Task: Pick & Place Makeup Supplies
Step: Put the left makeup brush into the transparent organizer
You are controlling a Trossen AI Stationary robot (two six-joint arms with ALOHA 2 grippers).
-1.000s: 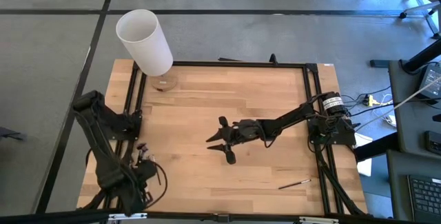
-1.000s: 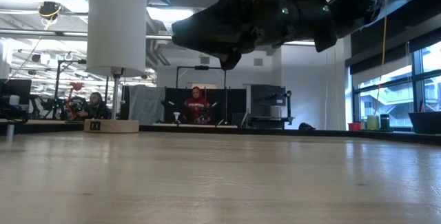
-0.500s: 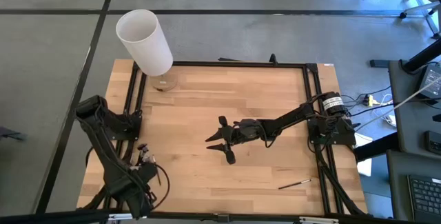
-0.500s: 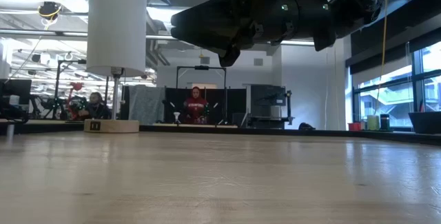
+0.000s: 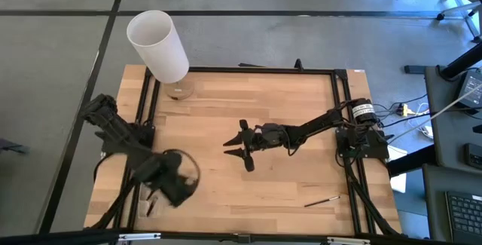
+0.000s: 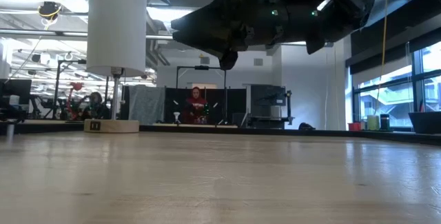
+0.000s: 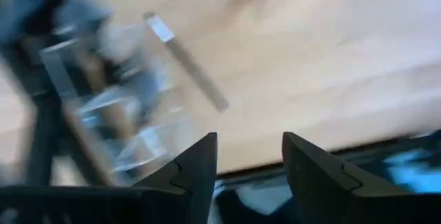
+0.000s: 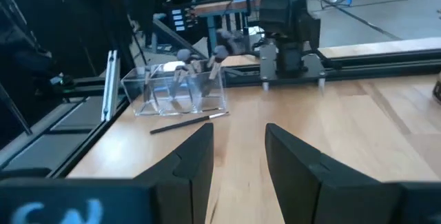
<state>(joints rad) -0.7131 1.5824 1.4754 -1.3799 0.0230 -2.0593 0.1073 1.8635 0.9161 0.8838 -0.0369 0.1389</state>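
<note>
Several makeup brushes point(image 8: 200, 62) stand heads-up in a clear organizer point(image 8: 180, 93) at the table's near left corner. One brush point(image 8: 189, 122) lies flat on the wood beside it and also shows in the left wrist view as the brush point(image 7: 189, 62). Another brush point(image 5: 321, 200) lies near the front right. My left gripper point(image 7: 248, 158) hangs open over the near left of the table point(image 5: 177, 188), pointing down, with nothing between its fingers. My right gripper point(image 5: 235, 148) hovers open and level above the table's middle, pointing toward the organizer.
A tall white cylinder point(image 5: 158, 45) stands on a thin post with a round wooden base point(image 5: 179, 90) at the far left corner. A black frame rail point(image 5: 256, 70) rims the table. Bare wood lies between the two grippers. People sit in the room behind.
My left gripper has moved a little toward the far edge and slightly right, still over the near left corner, and has rolled about its downward axis. My right gripper has drifted slightly toward the far edge, still open and level.
</note>
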